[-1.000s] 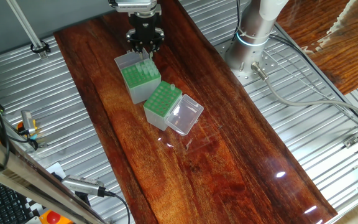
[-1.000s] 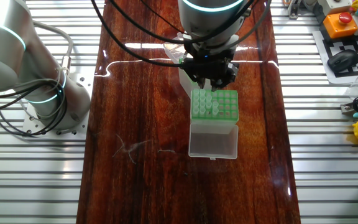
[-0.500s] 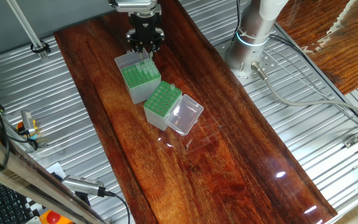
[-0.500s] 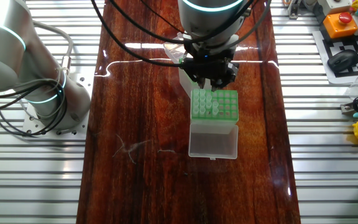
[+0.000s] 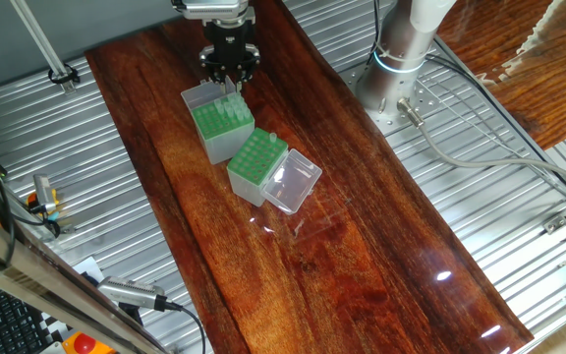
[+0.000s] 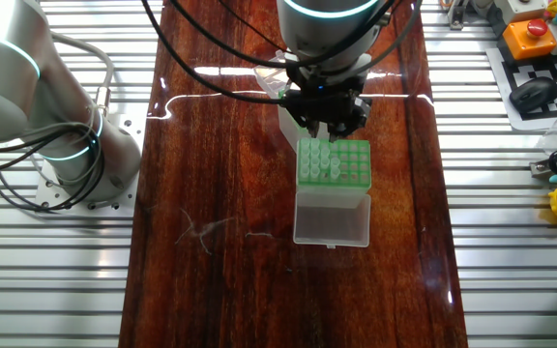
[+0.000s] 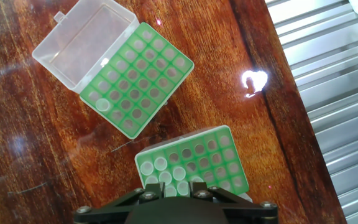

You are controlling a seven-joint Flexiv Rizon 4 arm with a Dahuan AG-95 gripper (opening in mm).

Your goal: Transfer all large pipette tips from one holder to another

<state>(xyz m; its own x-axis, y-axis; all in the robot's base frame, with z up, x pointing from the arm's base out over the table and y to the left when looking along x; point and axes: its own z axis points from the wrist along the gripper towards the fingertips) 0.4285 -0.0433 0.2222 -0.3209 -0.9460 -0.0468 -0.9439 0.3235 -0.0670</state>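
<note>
The grey-sided box (image 5: 222, 126) has a green rack top, and its whitish lid (image 6: 332, 218) lies open. Several large pipette tips (image 7: 163, 173) stand in its rack. The whitish box (image 7: 138, 78) with a clear lid (image 7: 82, 45) lies beside it, and one tip (image 7: 104, 104) stands in an edge hole. My gripper (image 7: 176, 190) hangs just above the grey box's tips. Its fingers are apart, with the rack showing between them. It also shows in one fixed view (image 5: 232, 83) and the other fixed view (image 6: 329, 126), where it hides most of the whitish box.
The boxes stand on a dark wooden board (image 5: 342, 256) laid on ribbed metal. The robot base (image 5: 401, 49) stands beside the board, with cables (image 5: 480, 157) trailing from it. Controllers and small objects (image 6: 549, 58) lie off the board.
</note>
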